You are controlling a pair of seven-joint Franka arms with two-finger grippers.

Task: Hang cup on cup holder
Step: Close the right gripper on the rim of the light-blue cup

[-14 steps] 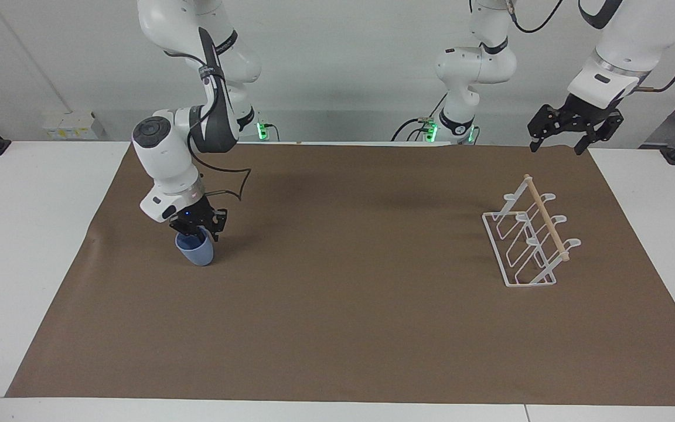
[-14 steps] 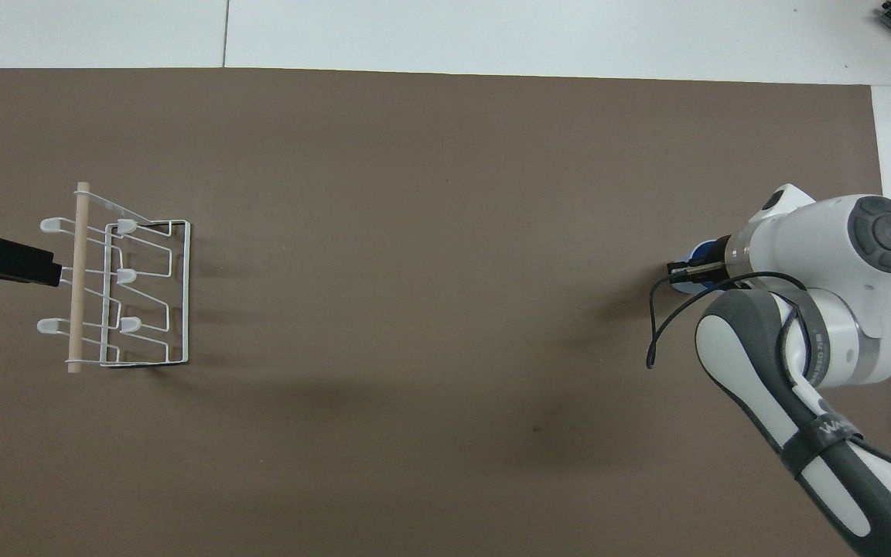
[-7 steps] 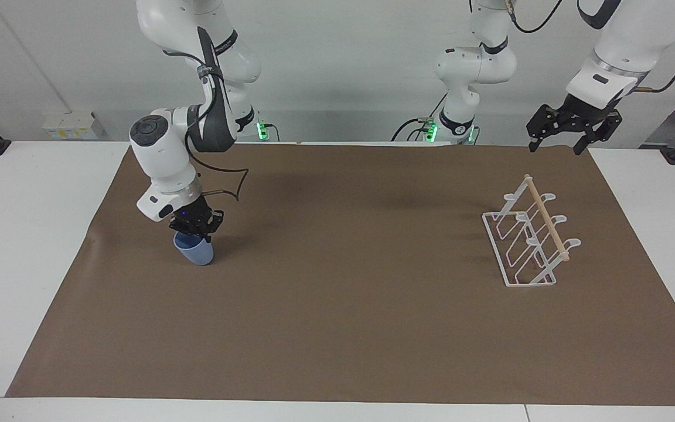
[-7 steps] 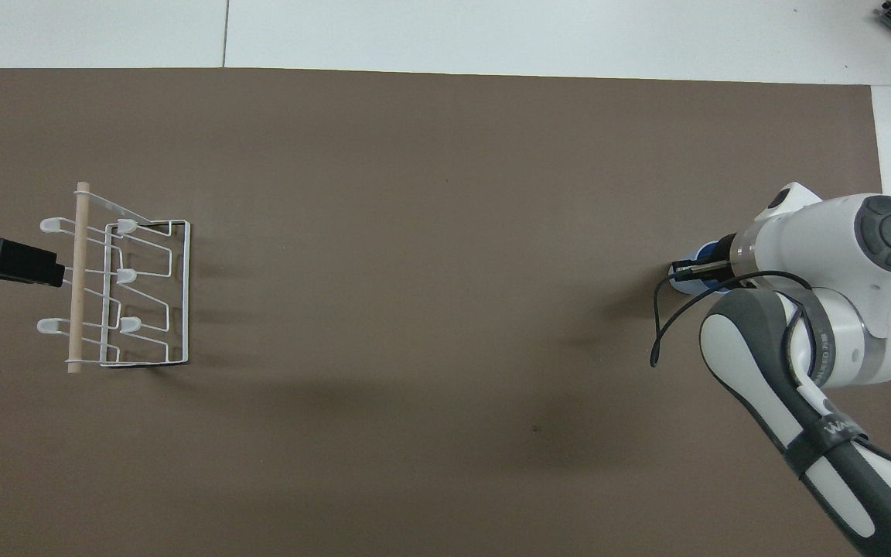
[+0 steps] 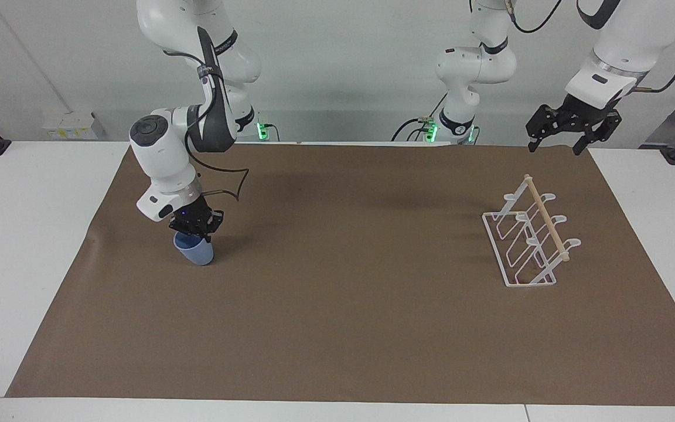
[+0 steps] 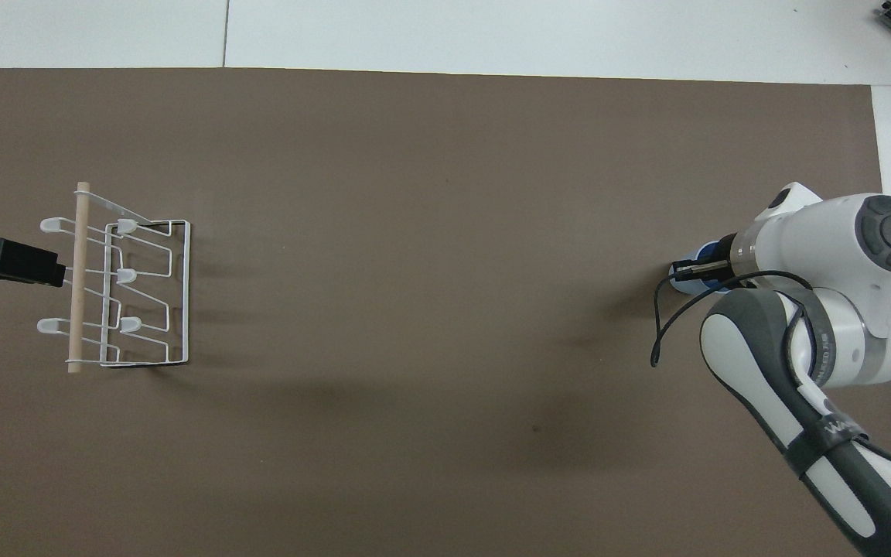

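Note:
The light-blue cup (image 5: 196,252) is on the brown mat toward the right arm's end of the table, tilted, with its base on the mat. My right gripper (image 5: 194,230) is shut on its rim from above. In the overhead view only slivers of the cup (image 6: 702,250) show beside the right gripper (image 6: 694,270). The white wire cup holder (image 5: 546,217) with its wooden dowel stands toward the left arm's end and shows in the overhead view too (image 6: 78,278). My left gripper (image 5: 555,145) (image 6: 5,261) hangs open and empty, waiting in the air over the mat's edge by the holder.
The brown mat (image 5: 349,305) covers most of the white table (image 5: 15,246). A black cable (image 5: 238,184) loops off the right wrist. Nothing else stands on the mat between the cup and the holder.
The right gripper's fingers have closed on the cup's rim, and the wrist has shifted slightly with it. The left gripper has barely moved.

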